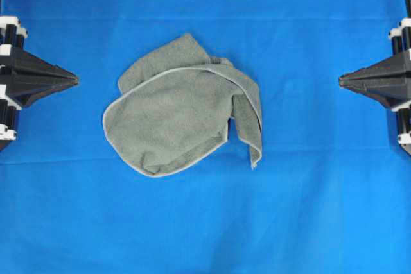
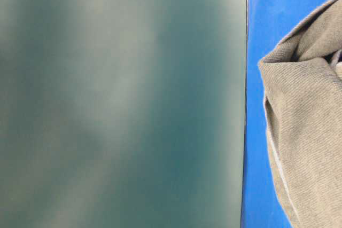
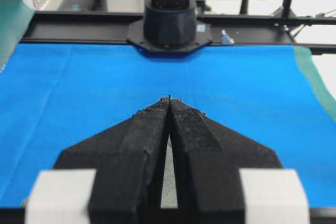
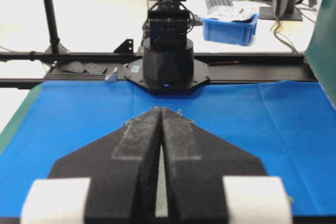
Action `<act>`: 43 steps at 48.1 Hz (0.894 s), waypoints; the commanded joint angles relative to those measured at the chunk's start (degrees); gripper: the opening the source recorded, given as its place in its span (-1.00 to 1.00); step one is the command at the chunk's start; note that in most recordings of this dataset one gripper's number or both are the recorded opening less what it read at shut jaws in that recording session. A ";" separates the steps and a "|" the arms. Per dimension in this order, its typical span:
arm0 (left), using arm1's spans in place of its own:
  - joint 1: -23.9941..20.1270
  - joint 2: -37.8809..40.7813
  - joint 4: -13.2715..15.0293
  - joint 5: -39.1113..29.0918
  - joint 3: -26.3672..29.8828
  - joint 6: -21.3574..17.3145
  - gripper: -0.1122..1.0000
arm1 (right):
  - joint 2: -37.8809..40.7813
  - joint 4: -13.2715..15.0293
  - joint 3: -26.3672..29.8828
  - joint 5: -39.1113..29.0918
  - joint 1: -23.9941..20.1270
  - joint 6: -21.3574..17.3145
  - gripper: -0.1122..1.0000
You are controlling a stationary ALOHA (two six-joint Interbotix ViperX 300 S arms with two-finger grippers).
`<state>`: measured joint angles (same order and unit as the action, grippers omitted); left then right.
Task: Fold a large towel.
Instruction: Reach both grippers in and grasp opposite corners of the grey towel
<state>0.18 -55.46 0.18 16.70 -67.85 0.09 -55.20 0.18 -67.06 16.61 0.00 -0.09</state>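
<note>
While the towel [image 1: 183, 110] lies in a rumpled, uneven heap at the middle of the blue cloth [image 1: 205, 235], no neat fold shows, so I judge the whole job remains. Both the left gripper [image 1: 76, 81] and right gripper [image 1: 340, 81] sit pinched together, empty, well apart from it.

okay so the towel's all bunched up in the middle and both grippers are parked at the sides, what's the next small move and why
Probably open the left gripper and bring it in toward the towel's hemmed left edge, to start spreading it flat. The towel lies crumpled, with one flap doubled over its right side, so it cannot be folded neatly yet. Both the left and the right gripper are shut, empty and well clear of the cloth.
</note>
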 commanded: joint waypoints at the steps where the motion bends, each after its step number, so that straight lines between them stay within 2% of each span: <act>1: 0.09 2.02 2.81 -1.85 1.67 1.14 -0.80 | 0.53 -0.09 1.41 0.00 -0.26 -0.26 -0.80; 6: 0.35 3.78 2.81 -5.01 1.85 3.78 -0.80 | 2.20 -0.09 3.52 -5.19 -1.32 -1.85 -0.80; 14: 3.69 7.03 2.81 -8.79 1.49 11.95 -0.80 | 7.03 -0.09 6.50 -15.12 -4.75 -7.38 -0.80; 22: 8.79 11.95 2.72 -11.78 0.62 20.92 -0.80 | 14.24 0.00 6.86 -17.14 -8.00 -14.15 -0.80; 27: 9.40 14.85 2.72 -12.48 -0.35 25.22 -0.79 | 19.69 0.00 7.38 -17.75 -8.88 -18.37 -0.80; 34: 9.05 19.95 2.81 -12.74 -1.49 28.65 -0.76 | 29.36 -0.09 9.58 -19.86 -9.14 -23.91 -0.79; 39: 8.09 23.99 2.81 -12.74 -1.58 29.18 -0.40 | 36.74 -0.09 11.51 -20.39 -9.14 -25.49 -0.76; 41: 7.12 26.28 2.81 -12.74 -1.58 29.27 -0.19 | 39.38 -0.09 12.39 -20.21 -9.14 -25.66 -0.62; 43: 6.15 28.21 2.72 -12.74 -1.58 29.27 0.05 | 41.92 0.00 13.36 -20.21 -9.14 -25.66 -0.38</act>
<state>7.82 -30.23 2.99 3.69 -69.96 29.36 -16.70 0.18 -56.16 -3.78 -8.96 -25.66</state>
